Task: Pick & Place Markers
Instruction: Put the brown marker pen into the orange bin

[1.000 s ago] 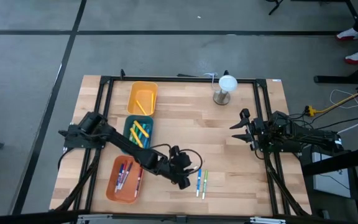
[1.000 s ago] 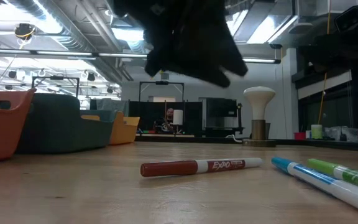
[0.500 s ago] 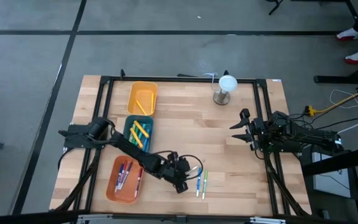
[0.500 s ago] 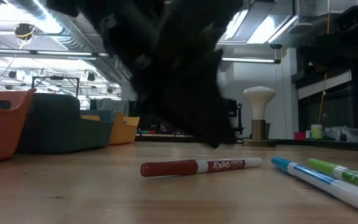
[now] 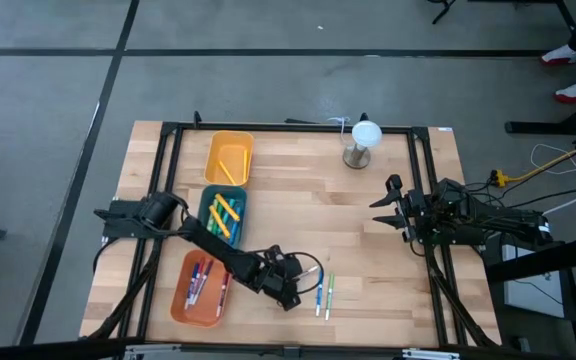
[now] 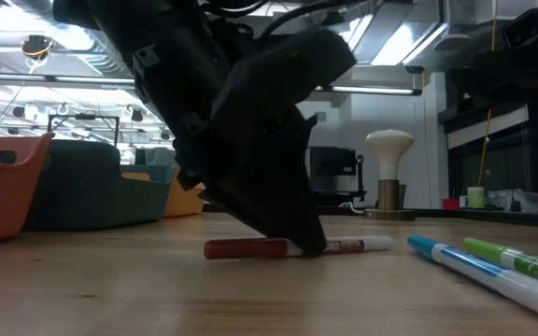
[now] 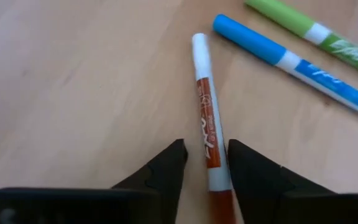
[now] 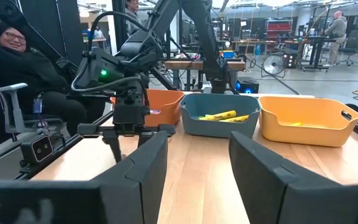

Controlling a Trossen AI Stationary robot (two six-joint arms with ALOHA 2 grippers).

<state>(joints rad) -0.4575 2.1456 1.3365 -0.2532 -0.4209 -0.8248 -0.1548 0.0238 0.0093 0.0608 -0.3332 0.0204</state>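
Note:
A red marker (image 7: 205,118) lies flat on the wood table, also seen in the low view (image 6: 250,248). A blue marker (image 5: 319,297) and a green marker (image 5: 329,295) lie just to its right. My left gripper (image 5: 290,292) is open and low over the red marker. Its fingers (image 7: 166,165) stand on either side of the barrel near the red cap, and one fingertip (image 6: 304,245) is down at the table. My right gripper (image 5: 380,205) waits open at the table's right side. More markers lie in three trays. My left gripper comes from above, slanting down, with its open fingers across the red marker's barrel (image 7: 211,163) close to the cap end. The marker lies flat on the table between them. Whether either finger touches it, I cannot tell.
An orange tray (image 5: 176,300) holds red and blue markers. A teal tray (image 5: 206,205) holds yellow and green ones, and a yellow tray (image 5: 215,150) sits farther back. A white mushroom-shaped object (image 5: 360,142) stands near the far edge. Bare wood lies between the arms.
My left gripper has come down from above the table onto the red marker, and its fingers now stand around it at table height. The right arm has kept still.

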